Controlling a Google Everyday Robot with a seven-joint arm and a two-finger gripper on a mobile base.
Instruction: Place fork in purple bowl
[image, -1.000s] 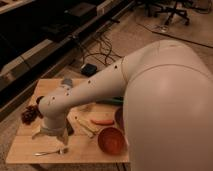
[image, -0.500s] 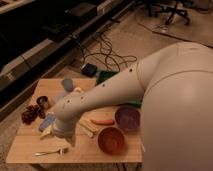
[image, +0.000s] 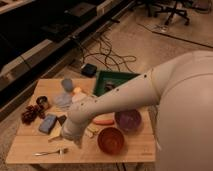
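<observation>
The fork (image: 50, 151), slim and silver, lies flat near the front left edge of the wooden table (image: 25, 146). The purple bowl (image: 129, 120) sits at the right side of the table, dark and glossy, with nothing in it. My white arm reaches across the table from the right. My gripper (image: 75, 139) hangs at its end, low over the table, just right of the fork and a little behind it. It is open and holds nothing. The gripper is left of both bowls.
An orange-red bowl (image: 111, 140) stands in front of the purple one. A green tray (image: 117, 80) is at the back. Grapes (image: 30, 114), a can (image: 42, 102), a blue sponge (image: 48, 123), a blue cup (image: 67, 85) and a pale yellowish utensil (image: 90, 132) crowd the left and middle.
My gripper has shifted right, from behind the fork to beside its right end. The arm has swung off the purple bowl, which now shows whole. The fork has not moved.
</observation>
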